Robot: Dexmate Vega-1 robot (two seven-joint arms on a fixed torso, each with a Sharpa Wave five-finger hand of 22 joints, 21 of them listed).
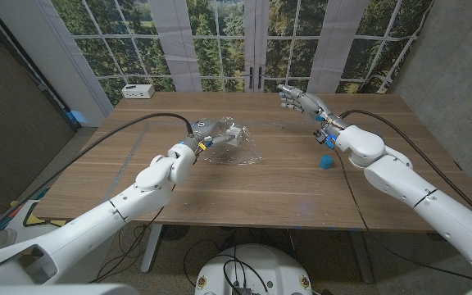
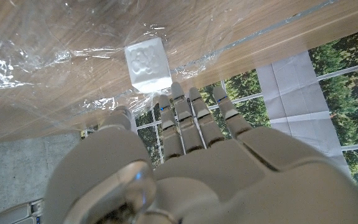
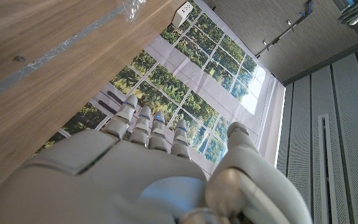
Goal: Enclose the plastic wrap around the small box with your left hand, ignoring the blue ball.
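Head view: wooden desk (image 1: pixel 220 192), both arms in from the bottom corners. Left hand (image 1: pixel 209 131) is over the near-left edge of the wrap (image 1: pixel 234 147), a crumpled clear sheet lying left of desk centre. Fingers reach into the sheet; whether they actually pinch it, cannot tell. The box is hard to pick out here under the glare of the film. Right hand (image 1: pixel 306 103) is raised over the far right part of the desk, fingers straight and apart, holding nothing. Blue ball (image 1: pixel 326 161) sits on the desk near the right arm, well apart from the wrap. A white power strip (image 1: pixel 138 91) lies at the far-left corner. Windows with trees behind.

Left wrist view: back of the left hand (image 2: pixel 191 162) low in frame, fingers (image 2: pixel 182 115) extended side by side toward the box (image 2: pixel 147 64). Box is small, white, with an embossed top, standing on the desk amid the wrap (image 2: pixel 48 56). Fingertips come close to the box's edge; contact unclear. Film spreads wrinkled around the box on the wood.

Right wrist view: back of the right hand (image 3: pixel 148 168), fingers (image 3: pixel 142 127) straight, thumb out to the side, nothing held. Desk (image 3: pixel 48 56) surface shows beyond, a scrap of wrap (image 3: pixel 132 7) at its far edge.
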